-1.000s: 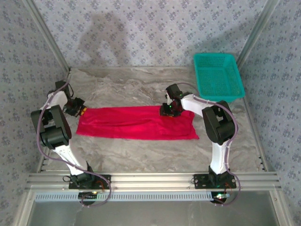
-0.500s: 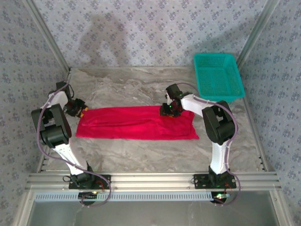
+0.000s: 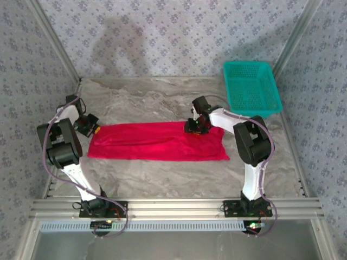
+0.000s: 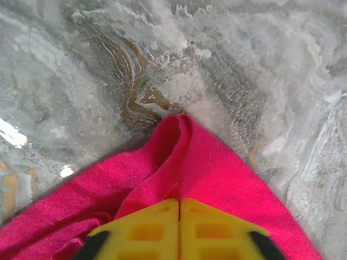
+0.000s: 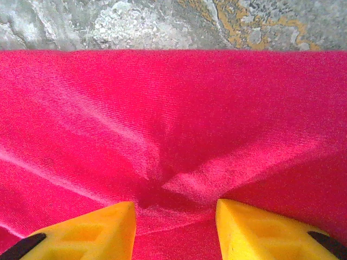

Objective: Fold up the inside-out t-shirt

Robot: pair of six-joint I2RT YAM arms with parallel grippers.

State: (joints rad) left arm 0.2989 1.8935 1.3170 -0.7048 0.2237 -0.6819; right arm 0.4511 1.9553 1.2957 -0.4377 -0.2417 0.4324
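The inside-out t-shirt (image 3: 157, 142) was laid as a long flat band across the worktop (image 3: 162, 100). At its far left corner, the left gripper (image 4: 179, 201) was closed tight on a thin ridge of cloth. So little seemed pinched that the corner could be lost on lifting. Further right, the right gripper (image 5: 174, 208) was held half-open over puckered, unclamped cloth, so the fold could be skewed by an uneven lift.

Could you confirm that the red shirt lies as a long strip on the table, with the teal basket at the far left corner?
Not quite: the basket sits at the far right corner, not the left, as the top view shows. The shirt does lie as a long strip on the table.
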